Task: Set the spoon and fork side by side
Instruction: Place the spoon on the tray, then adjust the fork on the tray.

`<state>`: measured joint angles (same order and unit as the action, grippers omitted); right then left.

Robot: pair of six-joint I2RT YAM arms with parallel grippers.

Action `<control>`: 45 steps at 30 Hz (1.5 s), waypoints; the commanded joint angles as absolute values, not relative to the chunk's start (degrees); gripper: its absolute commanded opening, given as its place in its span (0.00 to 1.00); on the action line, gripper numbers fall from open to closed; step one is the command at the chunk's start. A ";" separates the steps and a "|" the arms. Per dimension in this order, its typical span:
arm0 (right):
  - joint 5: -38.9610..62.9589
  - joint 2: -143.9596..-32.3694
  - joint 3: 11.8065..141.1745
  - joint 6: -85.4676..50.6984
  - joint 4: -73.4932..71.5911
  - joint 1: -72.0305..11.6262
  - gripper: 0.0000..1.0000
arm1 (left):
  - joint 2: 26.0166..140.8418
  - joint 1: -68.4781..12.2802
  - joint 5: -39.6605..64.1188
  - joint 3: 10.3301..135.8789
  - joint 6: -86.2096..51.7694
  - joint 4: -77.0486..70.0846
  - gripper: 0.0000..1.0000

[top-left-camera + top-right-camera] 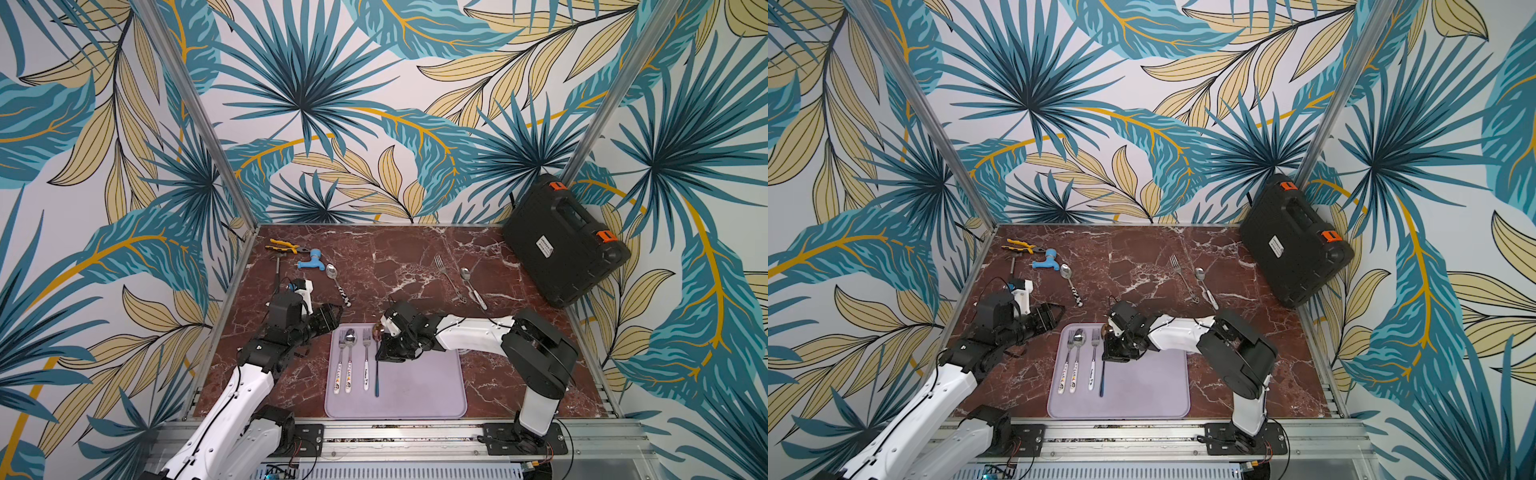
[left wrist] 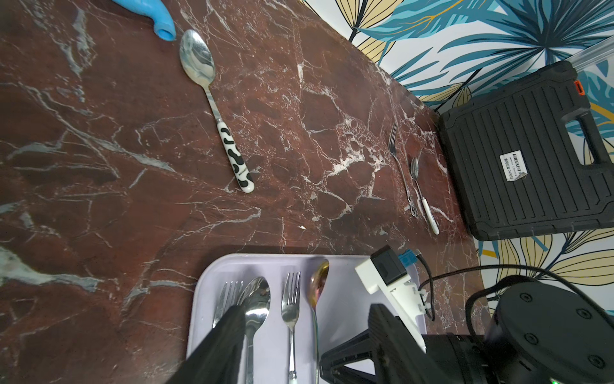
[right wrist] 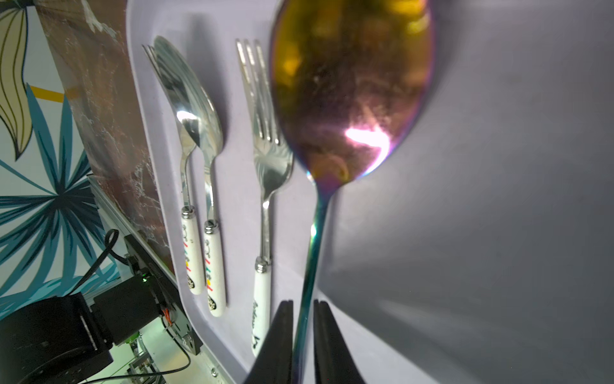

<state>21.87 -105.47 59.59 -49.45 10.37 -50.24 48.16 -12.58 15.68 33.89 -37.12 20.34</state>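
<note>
Spoon point(image 3: 352, 86) is looming nearest, lying on the tray point(image 3: 498, 232) just beside the fork point(image 3: 270, 159), handles parallel. My right gripper point(image 3: 304, 304) is standing barely parted around its handle, not pinching it. My left gripper point(image 1: 328, 318) is hovering wide apart and empty by the tray's far corner.

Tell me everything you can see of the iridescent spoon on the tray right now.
The iridescent spoon looks like polished metal: a gold-to-purple oval bowl on a thin teal handle. It appears to lie lengthwise on the lilac tray, bowl toward the far edge, close beside the white-handled fork and roughly parallel to it. The right gripper straddles its handle; whether it is clamped is unclear.
</note>
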 commanded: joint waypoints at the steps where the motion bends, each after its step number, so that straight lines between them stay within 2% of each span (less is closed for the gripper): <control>1: 20.13 -107.04 60.45 -47.71 14.81 -50.10 0.21 | 47.24 -12.04 15.99 32.34 -37.18 19.60 0.63; 13: 14.73 -104.93 63.11 -46.12 21.00 -50.30 0.24 | 46.84 -11.95 16.17 32.13 -37.10 19.68 0.64; 17: 9.66 -103.41 66.21 -44.30 25.64 -51.77 0.36 | 46.80 -11.95 15.77 32.34 -36.50 19.95 0.64; 20: 6.04 -103.78 69.39 -43.11 29.54 -53.54 0.37 | 46.85 -11.89 15.00 32.43 -36.04 20.09 0.64; 36: -1.98 -115.43 85.84 -42.53 40.19 -59.30 0.41 | 46.55 -11.49 11.72 31.57 -33.60 19.65 0.65; 40: -2.54 -118.27 88.66 -42.68 41.44 -59.81 0.42 | 45.90 -11.47 12.21 31.30 -33.09 19.20 0.75; 45: -3.06 -121.30 91.36 -42.52 42.69 -60.12 0.42 | 45.25 -11.60 12.34 31.29 -32.70 19.34 1.00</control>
<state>-1.41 -119.59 89.97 -42.83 39.83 -59.68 46.33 -11.94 12.49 32.58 -33.85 20.34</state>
